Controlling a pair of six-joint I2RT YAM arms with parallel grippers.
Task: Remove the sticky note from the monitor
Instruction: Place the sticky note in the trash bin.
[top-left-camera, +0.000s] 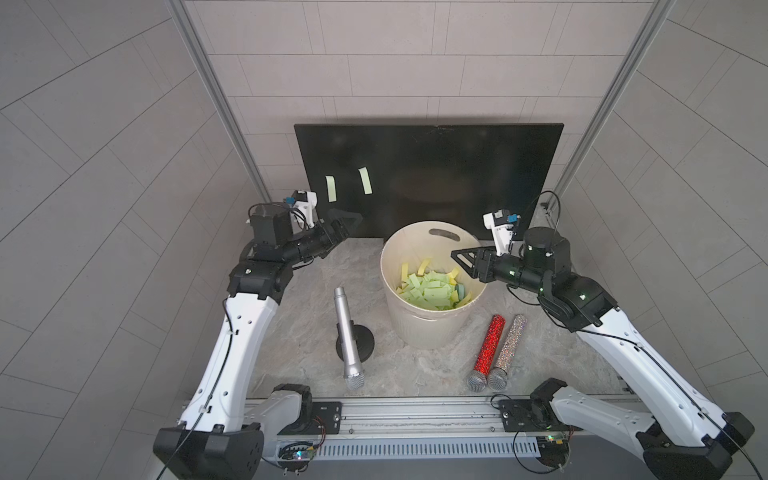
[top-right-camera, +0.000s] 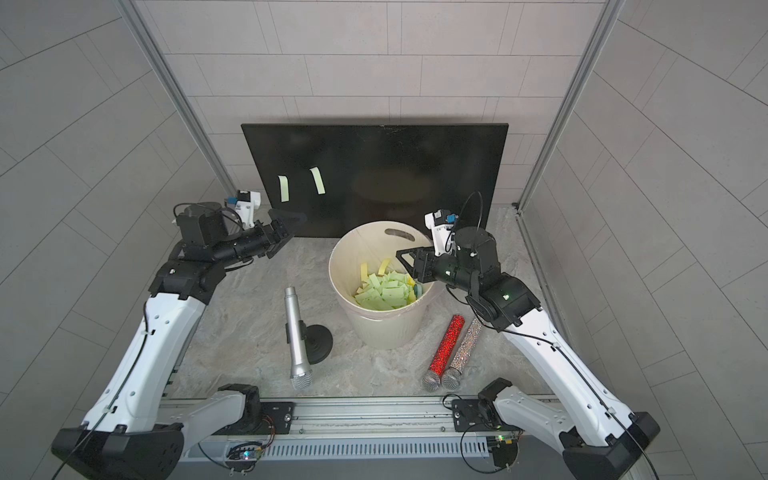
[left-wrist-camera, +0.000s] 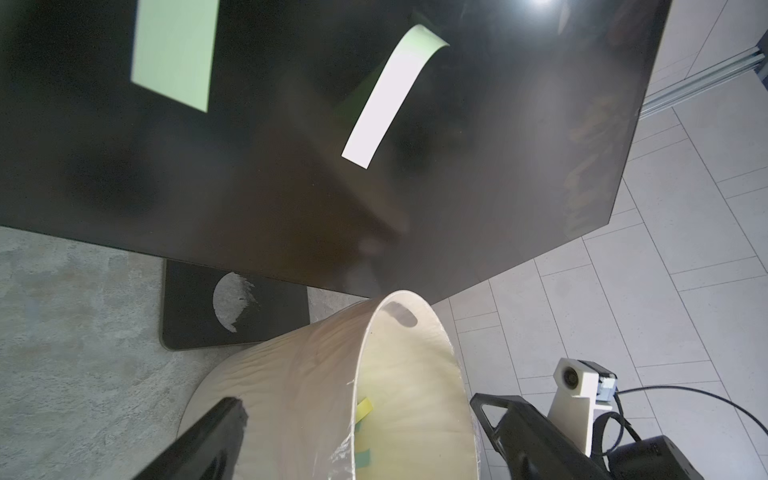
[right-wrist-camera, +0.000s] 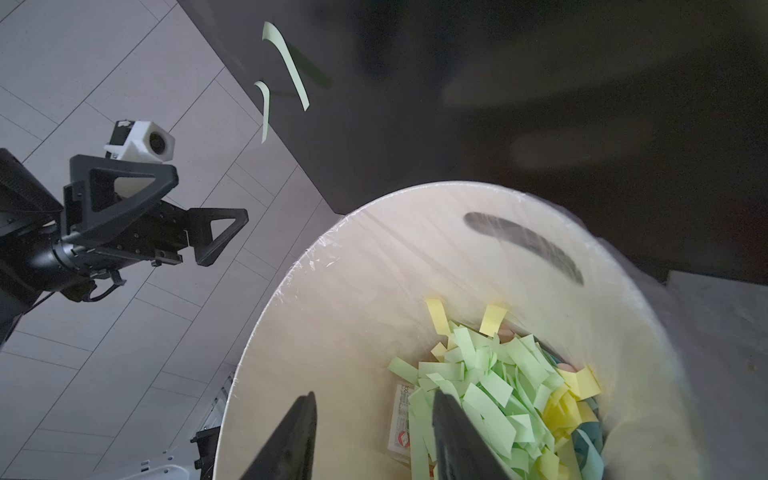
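The black monitor (top-left-camera: 436, 166) leans against the back wall, in both top views. Two pale green sticky notes are stuck on its left part, one lower left (top-left-camera: 331, 188) and one to its right (top-left-camera: 365, 180) with a curled end (left-wrist-camera: 390, 95). My left gripper (top-left-camera: 347, 226) is open and empty, just below and left of the notes, near the monitor's lower left corner. My right gripper (top-left-camera: 461, 262) hangs over the cream bucket (top-left-camera: 432, 328), its jaws apart with nothing between them (right-wrist-camera: 374, 397). Several green and yellow paper strips (right-wrist-camera: 490, 382) fill the bucket.
A silver microphone (top-left-camera: 348, 332) lies across a black round stand (top-left-camera: 363, 345) left of the bucket. A red glitter microphone (top-left-camera: 488, 351) and a silver glitter one (top-left-camera: 509, 349) lie to its right. The monitor's dark base plate (left-wrist-camera: 195, 307) sits behind the bucket.
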